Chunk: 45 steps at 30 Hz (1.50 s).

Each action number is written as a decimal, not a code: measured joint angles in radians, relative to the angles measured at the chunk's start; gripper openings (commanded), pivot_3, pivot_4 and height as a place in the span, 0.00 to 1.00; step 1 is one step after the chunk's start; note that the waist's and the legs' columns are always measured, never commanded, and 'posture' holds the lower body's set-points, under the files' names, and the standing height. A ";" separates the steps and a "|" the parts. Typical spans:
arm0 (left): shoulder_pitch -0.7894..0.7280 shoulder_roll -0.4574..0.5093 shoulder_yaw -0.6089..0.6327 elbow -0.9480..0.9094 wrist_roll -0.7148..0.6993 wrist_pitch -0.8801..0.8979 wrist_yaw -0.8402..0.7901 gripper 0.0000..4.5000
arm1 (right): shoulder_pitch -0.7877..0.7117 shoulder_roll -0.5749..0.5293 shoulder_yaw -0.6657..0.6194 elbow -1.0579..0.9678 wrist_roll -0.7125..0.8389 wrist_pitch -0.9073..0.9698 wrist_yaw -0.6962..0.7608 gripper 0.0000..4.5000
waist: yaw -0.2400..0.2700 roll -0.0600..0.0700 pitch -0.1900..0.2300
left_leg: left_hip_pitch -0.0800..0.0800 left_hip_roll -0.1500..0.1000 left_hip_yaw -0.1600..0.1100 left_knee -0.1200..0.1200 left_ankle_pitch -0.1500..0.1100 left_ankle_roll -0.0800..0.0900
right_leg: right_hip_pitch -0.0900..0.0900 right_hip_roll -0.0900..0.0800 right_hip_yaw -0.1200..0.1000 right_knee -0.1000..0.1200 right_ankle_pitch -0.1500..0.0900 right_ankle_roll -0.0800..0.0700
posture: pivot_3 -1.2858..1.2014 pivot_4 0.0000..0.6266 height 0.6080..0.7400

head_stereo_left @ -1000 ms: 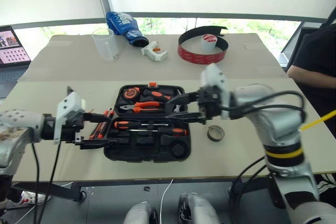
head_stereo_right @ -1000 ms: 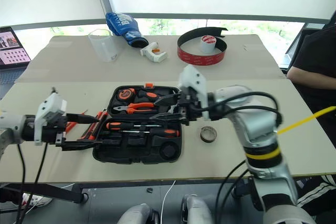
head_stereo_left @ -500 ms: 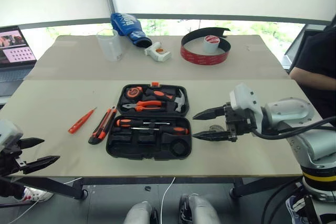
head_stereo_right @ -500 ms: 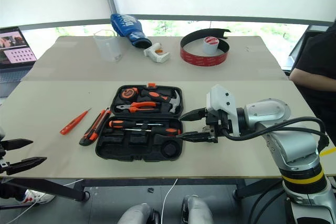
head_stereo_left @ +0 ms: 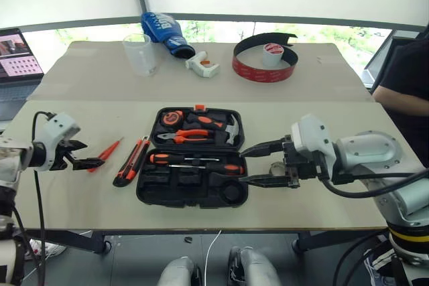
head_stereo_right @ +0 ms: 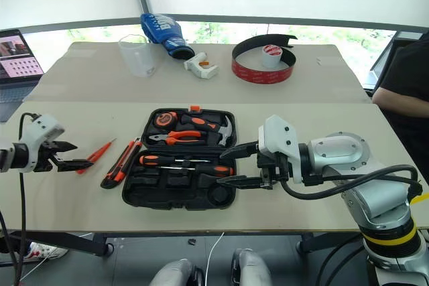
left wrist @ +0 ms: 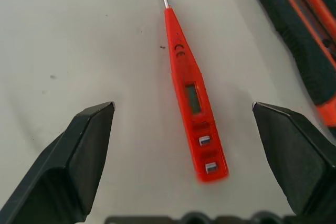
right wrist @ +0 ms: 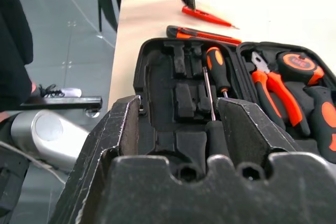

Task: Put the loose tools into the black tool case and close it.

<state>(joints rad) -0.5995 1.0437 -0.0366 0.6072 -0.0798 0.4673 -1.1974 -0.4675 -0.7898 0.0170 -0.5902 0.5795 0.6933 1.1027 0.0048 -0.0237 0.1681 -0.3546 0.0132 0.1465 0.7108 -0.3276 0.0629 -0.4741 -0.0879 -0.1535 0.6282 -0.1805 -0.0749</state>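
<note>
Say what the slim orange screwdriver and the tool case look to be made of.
Screwdriver: glossy, slightly see-through orange plastic body with a small window and metal contacts, bare metal tip. Case: matte black moulded plastic, judging by its shaped slots and rounded corners.

Office: window-side table, laptop

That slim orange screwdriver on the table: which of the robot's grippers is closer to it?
Left. The left gripper hangs open right at the slim orange screwdriver; the right gripper is beyond the black tool case, at its far side.
</note>
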 measured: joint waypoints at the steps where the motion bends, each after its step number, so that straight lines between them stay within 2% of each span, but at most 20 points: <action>1: -0.015 -0.007 -0.015 0.020 0.009 0.000 -0.001 1.00 | 0.003 -0.005 -0.004 -0.005 0.010 0.005 -0.007 0.73 | -0.002 -0.001 0.000 | 0.000 0.000 0.000 0.000 0.000 0.000 | 0.000 0.000 0.000 0.000 0.000 0.000 | 0.52 0.24 0.90; 3: -0.038 -0.016 -0.042 0.058 0.032 -0.004 -0.002 1.00 | 0.012 -0.014 -0.017 -0.020 0.033 0.015 -0.026 0.73 | -0.004 -0.001 0.000 | 0.000 0.000 0.000 0.000 0.000 0.000 | 0.000 0.000 0.000 0.001 0.000 0.000 | 0.52 0.24 0.90; 6: -0.060 -0.020 -0.057 0.093 0.051 -0.015 0.003 0.83 | 0.021 -0.031 -0.034 -0.034 0.045 0.019 -0.043 0.73 | -0.004 -0.001 0.000 | 0.001 0.000 0.000 0.001 0.000 0.000 | 0.000 -0.001 0.002 0.002 0.000 0.001 | 0.52 0.24 0.90; 15: -0.056 -0.031 -0.047 0.130 0.050 -0.053 0.012 0.09 | 0.047 -0.082 -0.049 -0.038 0.071 0.018 -0.060 0.73 | -0.003 -0.001 0.000 | 0.003 0.001 0.000 0.002 0.001 -0.002 | 0.000 -0.003 0.003 0.006 0.000 0.001 | 0.52 0.24 0.90; 22: -0.032 -0.024 0.009 0.044 -0.008 -0.078 -0.058 0.09 | 0.102 -0.114 -0.069 -0.041 0.071 0.012 -0.060 0.73 | 0.006 -0.003 0.001 | 0.001 0.001 -0.001 0.003 0.001 -0.002 | -0.001 -0.003 0.002 0.004 0.000 0.001 | 0.52 0.24 0.90; 29: -0.081 0.007 0.026 -0.316 -0.135 -0.083 -0.273 0.09 | 0.184 -0.134 -0.096 -0.075 0.073 0.004 -0.060 0.73 | 0.016 -0.005 0.001 | 0.000 0.000 0.000 0.006 0.000 0.000 | 0.001 -0.003 0.002 0.002 0.000 0.001 | 0.52 0.24 0.90; 33: -0.089 -0.024 -0.073 -0.475 -0.149 -0.071 -0.343 0.09 | 0.205 -0.132 -0.105 -0.092 0.073 0.004 -0.076 0.73 | 0.012 -0.004 0.001 | 0.000 0.000 0.000 0.006 0.000 0.000 | 0.001 -0.002 0.003 0.003 0.000 0.001 | 0.52 0.24 0.90; 41: -0.120 -0.117 -0.251 -0.425 -0.015 -0.182 -0.344 0.09 | 0.221 -0.121 -0.106 -0.129 0.076 0.004 -0.121 0.73 | 0.012 -0.005 0.002 | 0.001 0.001 0.000 0.006 0.001 -0.001 | 0.001 -0.001 0.002 0.005 0.000 0.001 | 0.52 0.24 0.90; 45: -0.138 -0.154 -0.299 -0.408 0.021 -0.209 -0.351 0.09 | 0.233 -0.116 -0.106 -0.131 0.083 0.004 -0.146 0.73 | 0.010 -0.005 0.002 | 0.001 0.001 0.000 0.006 0.002 0.000 | 0.001 -0.001 0.003 0.004 0.000 0.001 | 0.52 0.24 0.90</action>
<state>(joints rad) -0.7376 0.8902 -0.3360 0.1991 -0.0585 0.2579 -1.5487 -0.2349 -0.9053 -0.0894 -0.7211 0.6630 0.6972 0.9569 0.0152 -0.0288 0.1697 -0.3540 0.0142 0.1461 0.7164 -0.3258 0.0633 -0.4726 -0.0888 -0.1508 0.6323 -0.1807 -0.0736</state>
